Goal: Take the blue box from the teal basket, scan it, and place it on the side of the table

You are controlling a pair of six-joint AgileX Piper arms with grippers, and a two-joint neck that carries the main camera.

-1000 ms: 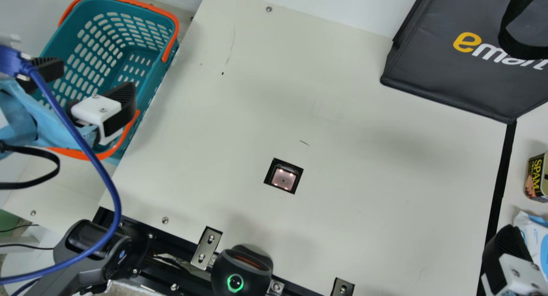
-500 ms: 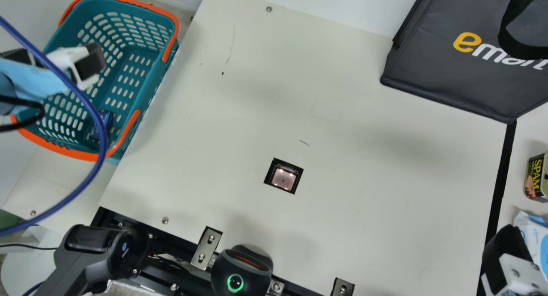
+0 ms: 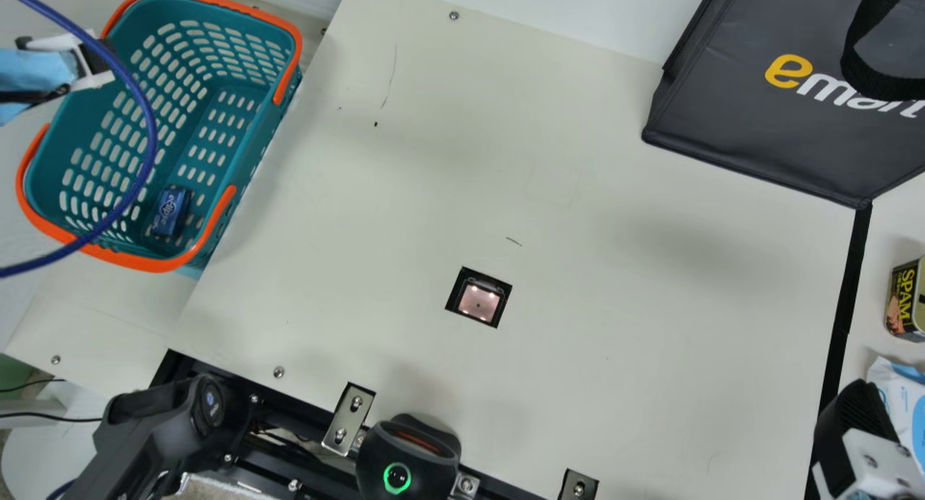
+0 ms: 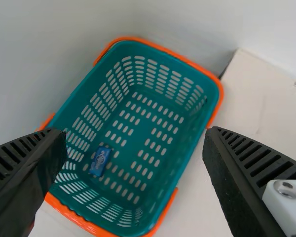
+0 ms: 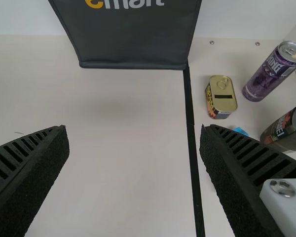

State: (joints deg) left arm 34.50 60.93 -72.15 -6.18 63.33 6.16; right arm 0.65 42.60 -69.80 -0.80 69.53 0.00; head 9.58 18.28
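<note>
The blue box lies in the bottom of the teal basket, well apart from the left claw. That one's up by the rim, its fingers spread wide.

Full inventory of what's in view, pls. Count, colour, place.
Basket: 1, teal, orange handles, left of table
Box: 1, blue, inside basket
Table: 1, cream, centre
Scanner window: 1, lit pinkish, set in tabletop
Device: 1, black, green ring, table's near edge
Bag: 1, dark grey, far right
Strip: 1, black, right side
Tin: 1, gold top, right of strip
Cans: 2, purple and dark, right of strip
Pack: 1, white/blue, right of strip
Cable: 1, blue, crossing above basket
Left gripper: 1, black, open, by basket
Right gripper: 1, black, open, near right
</note>
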